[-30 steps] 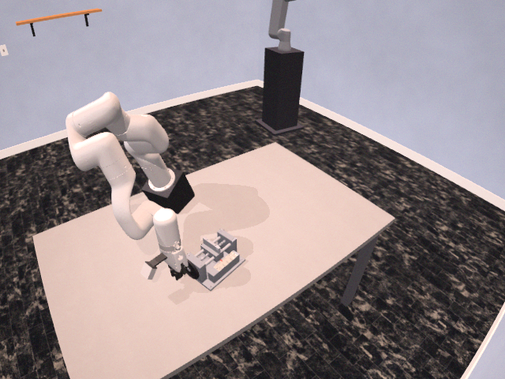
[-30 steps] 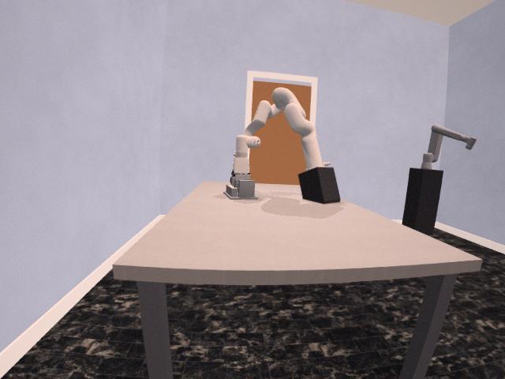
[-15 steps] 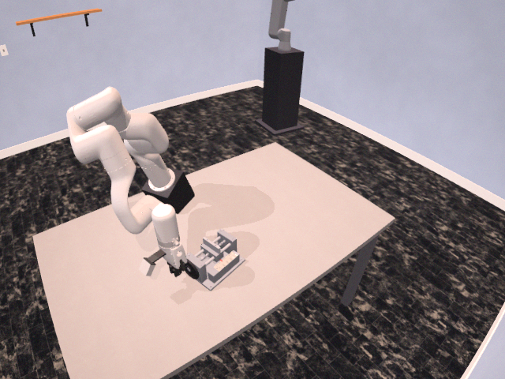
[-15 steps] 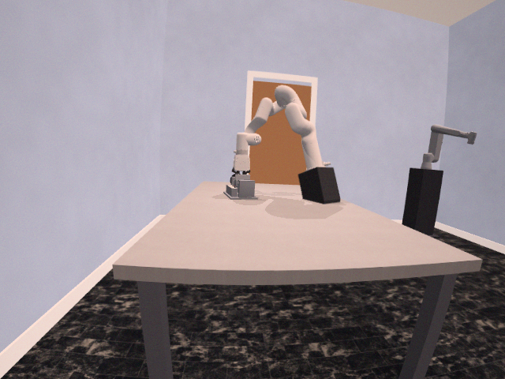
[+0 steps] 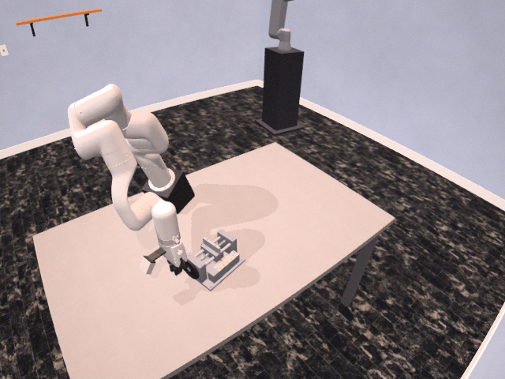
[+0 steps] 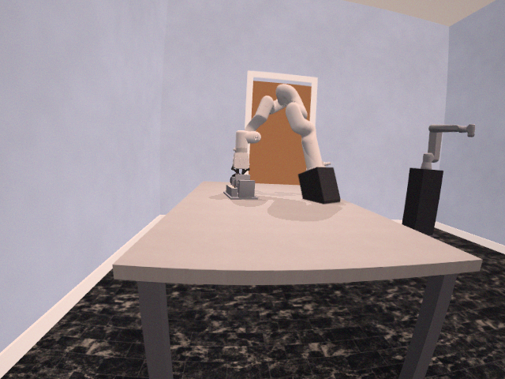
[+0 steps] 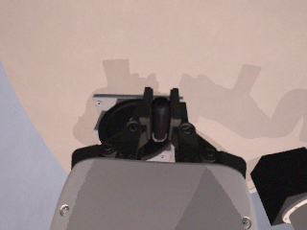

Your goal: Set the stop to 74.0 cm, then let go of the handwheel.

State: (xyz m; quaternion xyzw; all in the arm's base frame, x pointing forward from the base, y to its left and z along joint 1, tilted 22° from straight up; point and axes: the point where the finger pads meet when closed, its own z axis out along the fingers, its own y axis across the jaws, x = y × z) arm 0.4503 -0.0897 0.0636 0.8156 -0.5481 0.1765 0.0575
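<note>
While the desk [image 5: 309,204] [image 6: 285,240] carries the stop rig [image 5: 220,254] [image 6: 245,188], the handwheel's knob [image 7: 160,117] is pinched.
By the jaws [image 5: 176,270] [image 6: 241,172], it is gripped beside the black handwheel [image 5: 189,269] [image 7: 115,122] at the rig's end.

Gripper [image 5: 175,270] [image 6: 241,173] [image 7: 161,99], 1 pc.: now higher rel. to handwheel [image 5: 190,269] [image 6: 233,175] [image 7: 112,125]; white arm's wrist [image 5: 166,222] [image 6: 241,142] likewise raised. Grey arm's forearm [image 6: 448,128], 1 pc., well apart from handwheel: outer end up, now approx. level.
</note>
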